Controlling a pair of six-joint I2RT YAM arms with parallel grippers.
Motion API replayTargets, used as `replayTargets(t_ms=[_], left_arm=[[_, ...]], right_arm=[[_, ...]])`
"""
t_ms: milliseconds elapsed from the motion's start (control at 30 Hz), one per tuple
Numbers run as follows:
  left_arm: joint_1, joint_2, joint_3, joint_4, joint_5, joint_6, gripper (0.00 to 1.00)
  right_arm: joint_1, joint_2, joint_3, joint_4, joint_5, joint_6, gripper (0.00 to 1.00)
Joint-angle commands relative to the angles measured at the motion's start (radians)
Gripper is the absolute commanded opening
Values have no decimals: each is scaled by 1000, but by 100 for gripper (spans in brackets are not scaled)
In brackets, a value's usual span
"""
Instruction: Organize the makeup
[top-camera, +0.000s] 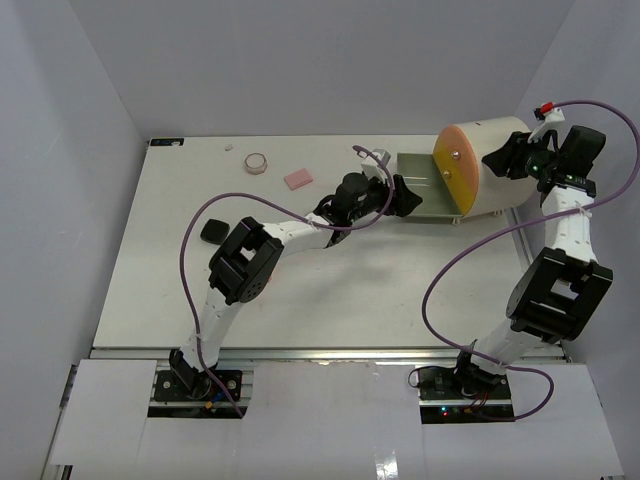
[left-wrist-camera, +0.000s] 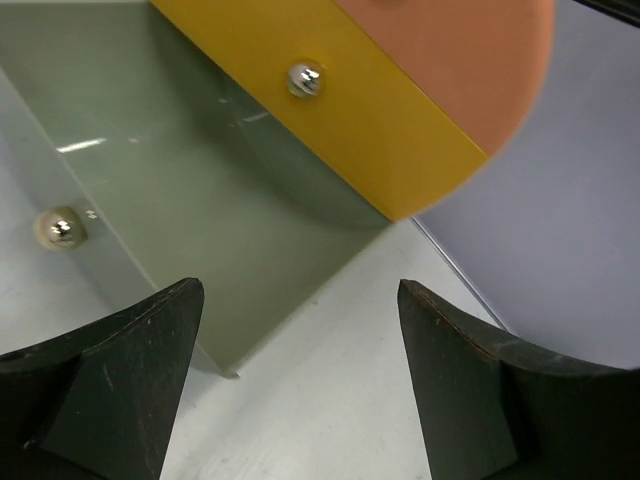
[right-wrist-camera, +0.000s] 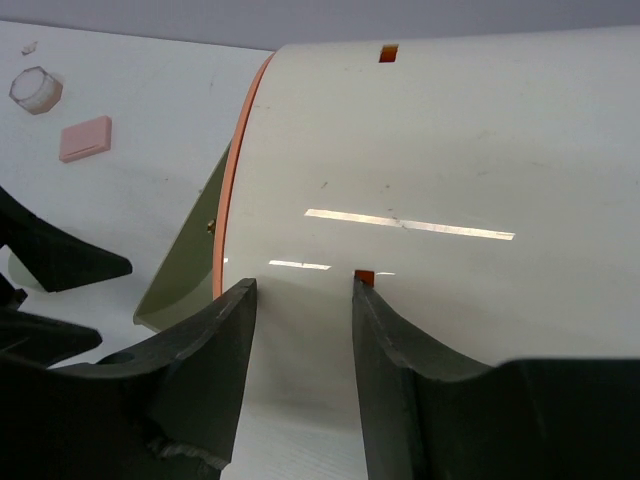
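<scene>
Of the makeup, a pink rectangular pad (top-camera: 298, 179) (right-wrist-camera: 85, 138), a small round jar (top-camera: 257, 161) (right-wrist-camera: 36, 90) and a black compact (top-camera: 212, 232) lie loose on the left half of the table. My left gripper (top-camera: 408, 196) (left-wrist-camera: 300, 300) is open and holds nothing. It hovers at the front corner of a green drawer (top-camera: 425, 180) (left-wrist-camera: 200, 170) pulled out of the cream drum case (top-camera: 495, 160) (right-wrist-camera: 450, 170). My right gripper (top-camera: 503, 160) (right-wrist-camera: 302, 290) rests against the drum's cream side wall, jaws partly open with nothing between them.
The case's orange front (top-camera: 455, 160) (left-wrist-camera: 440, 70) carries a metal knob (left-wrist-camera: 304, 78); the drawer has another (left-wrist-camera: 60, 230). A tiny white speck (top-camera: 229, 147) lies near the back edge. Grey walls enclose the table on three sides. Purple cables loop over both arms.
</scene>
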Motion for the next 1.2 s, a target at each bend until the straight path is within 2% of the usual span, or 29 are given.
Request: replayTargets(t_ms=[0, 200, 400, 467, 700, 1067, 1167], left_arm=[[12, 32, 158, -222, -107, 12, 87], [12, 54, 207, -311, -207, 66, 85], [11, 129, 331, -423, -209, 99, 78], [11, 142, 347, -443, -209, 104, 71], [4, 168, 381, -492, -217, 120, 59], [-23, 193, 455, -568, -250, 122, 20], [-30, 195, 474, -584, -270, 115, 16]], right_arm=[[35, -19, -36, -43, -66, 44, 44], [38, -25, -49, -25, -72, 44, 44], [38, -26, -67, -7, -71, 55, 45], [38, -30, -71, -3, -68, 60, 45], [40, -43, -88, 29, -65, 81, 45], [56, -76, -134, 79, -50, 104, 46], [62, -81, -148, 94, -45, 128, 45]])
